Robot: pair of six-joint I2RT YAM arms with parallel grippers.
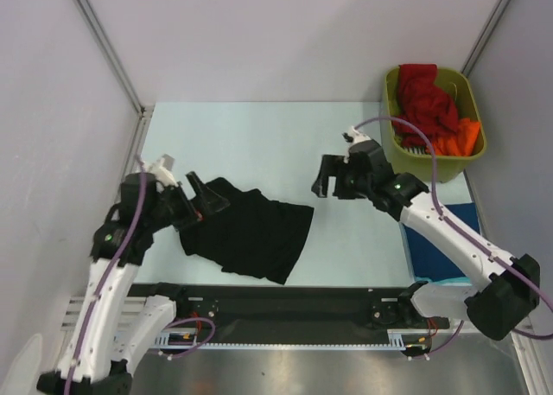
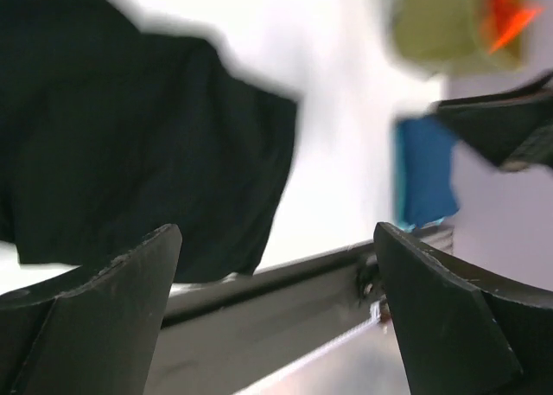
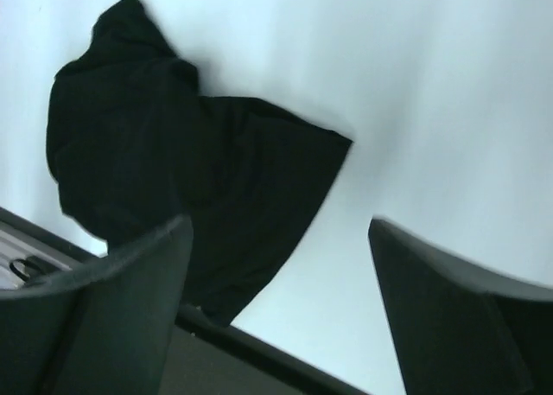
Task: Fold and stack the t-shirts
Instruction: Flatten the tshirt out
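Observation:
A black t-shirt (image 1: 252, 231) lies crumpled on the pale table, left of centre; it also shows in the left wrist view (image 2: 130, 136) and the right wrist view (image 3: 173, 179). My left gripper (image 1: 207, 196) is open and empty, raised well above the shirt's left part, its jaws wide apart (image 2: 276, 248). My right gripper (image 1: 327, 179) is open and empty, raised above bare table to the right of the shirt (image 3: 276, 239). A red shirt (image 1: 423, 97) and an orange shirt (image 1: 456, 140) sit in the bin. A dark blue shirt (image 1: 449, 231) lies under my right arm.
The olive-green bin (image 1: 396, 136) stands at the back right, also seen blurred in the left wrist view (image 2: 436, 23). A black rail (image 1: 285, 302) runs along the near table edge. Grey walls close in the left, back and right sides.

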